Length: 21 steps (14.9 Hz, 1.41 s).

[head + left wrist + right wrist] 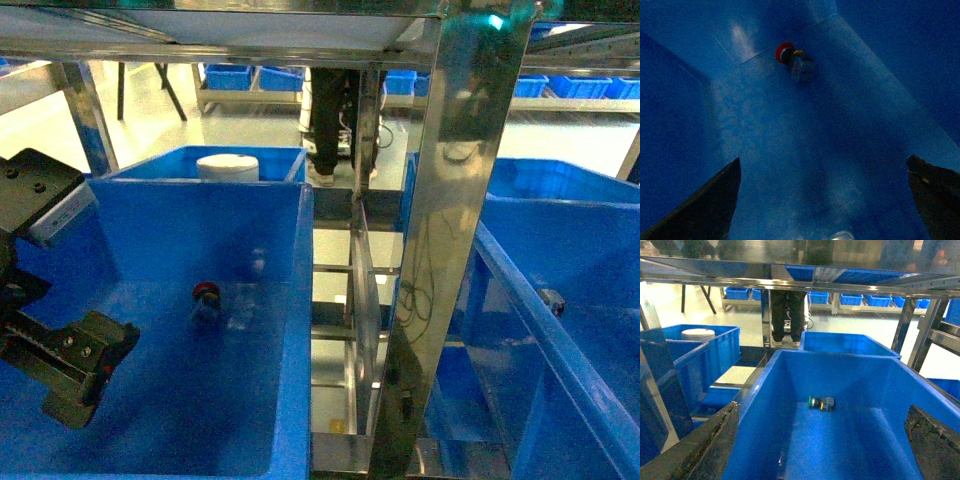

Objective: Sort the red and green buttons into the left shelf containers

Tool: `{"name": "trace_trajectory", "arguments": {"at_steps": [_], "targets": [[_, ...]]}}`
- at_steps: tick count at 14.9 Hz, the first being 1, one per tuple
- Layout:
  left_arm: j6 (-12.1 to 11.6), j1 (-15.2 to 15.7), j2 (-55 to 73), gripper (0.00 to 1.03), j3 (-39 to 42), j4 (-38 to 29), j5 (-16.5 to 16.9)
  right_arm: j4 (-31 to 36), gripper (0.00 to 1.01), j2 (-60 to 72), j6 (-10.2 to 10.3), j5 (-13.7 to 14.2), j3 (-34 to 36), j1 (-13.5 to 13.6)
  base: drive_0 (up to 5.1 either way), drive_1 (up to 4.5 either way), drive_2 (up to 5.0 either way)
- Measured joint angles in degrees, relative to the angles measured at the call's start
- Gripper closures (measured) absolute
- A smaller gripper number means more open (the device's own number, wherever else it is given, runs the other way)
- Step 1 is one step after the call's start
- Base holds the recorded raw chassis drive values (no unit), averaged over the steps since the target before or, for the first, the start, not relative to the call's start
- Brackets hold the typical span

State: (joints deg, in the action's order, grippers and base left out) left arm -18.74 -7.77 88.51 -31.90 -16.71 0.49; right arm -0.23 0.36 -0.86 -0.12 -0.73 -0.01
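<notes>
- The left gripper (75,365), black ribbed metal with a pale grey block at its wrist, hangs inside the near-left deep rectangular bright blue plastic bin (300,300); its fingers are spread wide and hold nothing.
- A tiny push-button with a round red cap on a pale boxy body (206,298) lies on that bin's smooth, glossy floor, at about two o'clock from the left gripper and well apart from it.
- In the left wrist view the red-capped button (792,59) lies on its side near the far wall, with the two dark finger tips (705,210) low at either edge.
- A white cylindrical roll (228,166) stands in the blue bin behind.
- The right gripper (822,450) is released, its scuffed dark fingers apart over another smooth blue bin (790,360), where a green-capped button (821,403) rests at twelve o'clock.
- Polished steel shelf posts (450,230) separate the bins.
</notes>
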Motion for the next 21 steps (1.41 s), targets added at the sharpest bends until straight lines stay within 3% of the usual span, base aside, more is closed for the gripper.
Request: {"name": "trace_trajectory", "arguments": {"at_steps": [8, 13, 16, 19, 21], "targets": [[3.8, 0.1, -12.8, 0.05, 0.8, 8.3, 5.1, 0.0, 0.03, 0.0, 0.0, 0.0, 0.0, 0.0, 0.0, 0.00, 0.0], [5.7, 1.4, -25.7, 0.05, 6.5, 15.0, 5.6, 0.0, 0.03, 0.0, 0.0, 0.0, 0.0, 0.0, 0.0, 0.00, 0.0], [10.0, 1.8, -38.0, 0.05, 8.9, 23.2, 6.6, 0.0, 0.03, 0.0, 0.0, 0.0, 0.0, 0.0, 0.0, 0.00, 0.0], [13.6, -4.2, -49.1, 0.05, 9.3, 29.4, 3.0, 0.0, 0.03, 0.0, 0.0, 0.0, 0.0, 0.0, 0.0, 0.00, 0.0], [16.7, -5.2, -59.2, 0.05, 11.4, 33.0, 2.9, 0.0, 0.03, 0.0, 0.0, 0.0, 0.0, 0.0, 0.0, 0.00, 0.0]]}}
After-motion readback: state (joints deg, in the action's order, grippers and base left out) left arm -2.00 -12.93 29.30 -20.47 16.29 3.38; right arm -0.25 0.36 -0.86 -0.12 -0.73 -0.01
